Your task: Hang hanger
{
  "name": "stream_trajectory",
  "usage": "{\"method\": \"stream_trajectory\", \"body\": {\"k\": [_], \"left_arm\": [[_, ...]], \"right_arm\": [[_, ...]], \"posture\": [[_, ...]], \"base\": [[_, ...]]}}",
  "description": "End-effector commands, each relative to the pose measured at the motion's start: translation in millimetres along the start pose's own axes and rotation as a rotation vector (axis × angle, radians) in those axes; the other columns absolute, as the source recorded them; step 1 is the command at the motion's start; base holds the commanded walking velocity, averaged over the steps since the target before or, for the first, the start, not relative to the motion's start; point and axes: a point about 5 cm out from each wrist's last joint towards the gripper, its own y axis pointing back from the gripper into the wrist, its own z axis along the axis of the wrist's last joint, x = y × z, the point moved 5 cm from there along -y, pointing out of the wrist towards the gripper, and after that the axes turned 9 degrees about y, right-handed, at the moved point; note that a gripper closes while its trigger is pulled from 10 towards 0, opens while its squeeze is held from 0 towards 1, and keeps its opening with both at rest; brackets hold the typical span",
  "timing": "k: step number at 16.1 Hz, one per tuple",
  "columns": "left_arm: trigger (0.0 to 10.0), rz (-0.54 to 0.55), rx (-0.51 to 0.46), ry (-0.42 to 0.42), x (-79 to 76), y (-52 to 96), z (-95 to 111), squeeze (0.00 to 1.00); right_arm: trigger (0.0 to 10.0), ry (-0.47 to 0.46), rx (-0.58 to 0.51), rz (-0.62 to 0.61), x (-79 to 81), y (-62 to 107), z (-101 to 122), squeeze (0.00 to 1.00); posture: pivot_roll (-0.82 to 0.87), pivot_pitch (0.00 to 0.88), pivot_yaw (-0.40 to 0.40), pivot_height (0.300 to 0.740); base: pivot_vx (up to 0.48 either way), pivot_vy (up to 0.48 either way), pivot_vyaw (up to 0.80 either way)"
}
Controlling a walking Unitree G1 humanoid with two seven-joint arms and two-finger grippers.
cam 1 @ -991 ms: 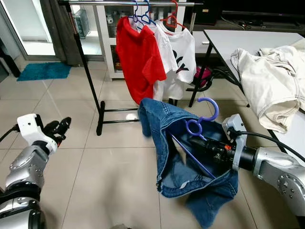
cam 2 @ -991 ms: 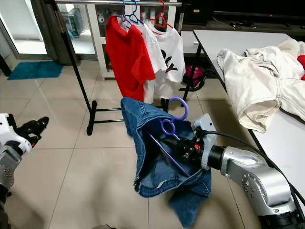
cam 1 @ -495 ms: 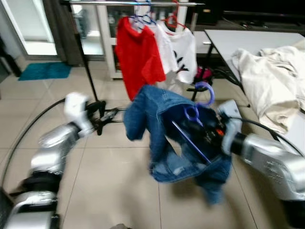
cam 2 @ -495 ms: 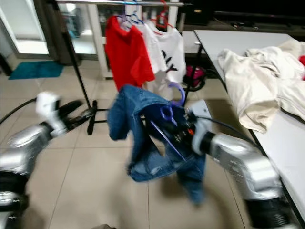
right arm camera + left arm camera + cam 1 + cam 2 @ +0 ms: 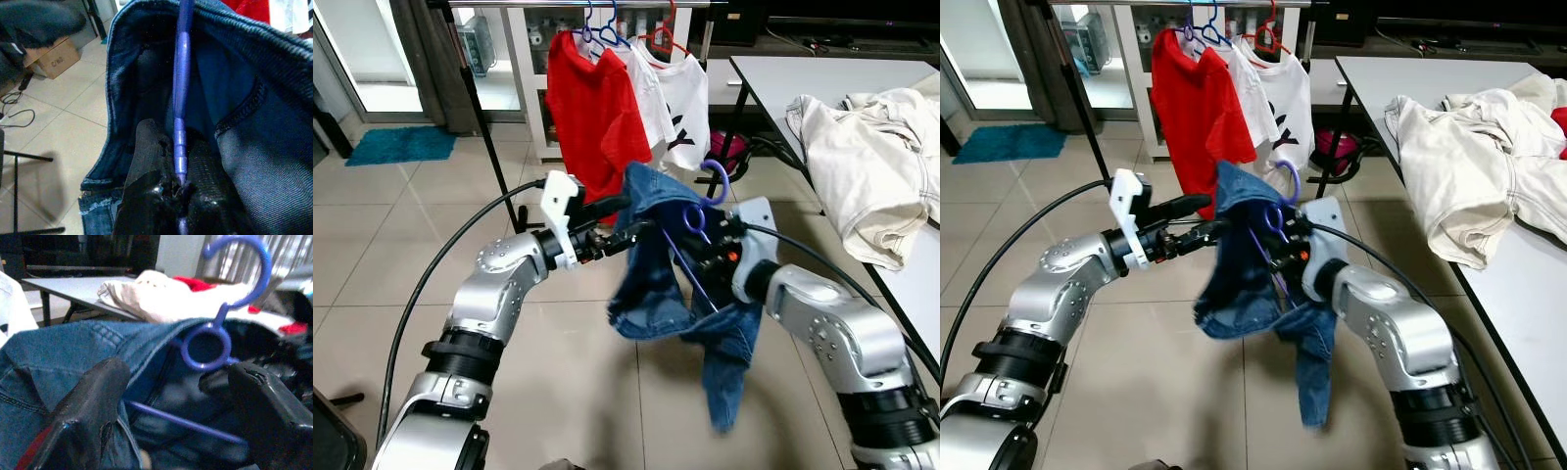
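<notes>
A purple hanger (image 5: 715,181) carries a blue denim jacket (image 5: 656,284), held up in front of the clothes rack (image 5: 587,5). My right gripper (image 5: 177,147) is shut on the hanger's thin bar (image 5: 181,98) inside the jacket. My left gripper (image 5: 622,220) reaches in from the left at the jacket's upper edge. It stands open in the left wrist view (image 5: 181,382), with denim and the hanger's ring (image 5: 205,345) between its spread fingers (image 5: 93,396). The hook points up, below the rail and apart from it.
On the rack hang a red shirt (image 5: 592,117) and white shirts (image 5: 680,98) on their own hangers. A white table (image 5: 783,78) with a cream garment (image 5: 871,166) stands at the right. A teal mat (image 5: 401,145) lies far left on the tiled floor.
My left arm swung up from the lower left to the jacket. My right arm shifted the hanger and jacket toward the rack.
</notes>
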Motion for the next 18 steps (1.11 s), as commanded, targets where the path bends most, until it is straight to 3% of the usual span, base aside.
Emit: {"method": "stream_trajectory", "body": {"k": [1, 3, 4, 5, 6, 10, 18], "left_arm": [[10.0, 0.039, 0.05, -0.069, 7.0, -1.6, -1, 0.0], [10.0, 0.146, 0.132, -0.187, 25.6, -1.7, -11, 0.0], [6.1, 0.17, 0.121, -0.208, 29.3, -3.7, -8, 0.0], [0.8, 0.181, 0.109, -0.222, 30.5, -5.3, -5, 0.0], [0.0, 0.205, 0.089, -0.242, 33.7, -7.9, -1, 0.0], [0.0, 0.249, 0.05, -0.24, 40.8, -13.3, 4, 0.0], [0.0, 0.286, 0.066, -0.244, 52.2, -9.6, 2, 0.0]], "right_arm": [[10.0, 0.023, -0.033, 0.001, 2.7, 0.3, 13, 0.0], [10.0, 0.02, -0.044, 0.011, 6.8, -1.0, 17, 0.0], [10.0, 0.02, -0.048, 0.014, 7.7, -1.4, 18, 0.0], [10.0, 0.02, -0.049, 0.015, 8.6, -1.4, 19, 0.0], [10.0, 0.018, -0.05, 0.02, 10.4, -1.4, 20, 0.0], [10.0, 0.017, -0.052, 0.027, 12.5, -1.6, 21, 0.0], [10.0, 0.019, -0.055, 0.034, 14.2, -1.2, 22, 0.0]], "posture": [[-0.14, 0.0, 0.04, 0.74], [-0.14, 0.0, 0.04, 0.74], [-0.15, 0.0, 0.055, 0.74], [-0.15, 0.0, 0.055, 0.74], [-0.15, 0.0, 0.059, 0.74], [-0.15, 0.0, 0.067, 0.74], [-0.16, 0.0, 0.075, 0.74]], "base": [[0.0, 0.0, 0.0], [0.0, 0.0, 0.0], [0.0, 0.0, 0.0], [0.0, 0.0, 0.0], [0.0, 0.0, 0.0], [0.0, 0.0, 0.0], [0.0, 0.0, 0.0]]}}
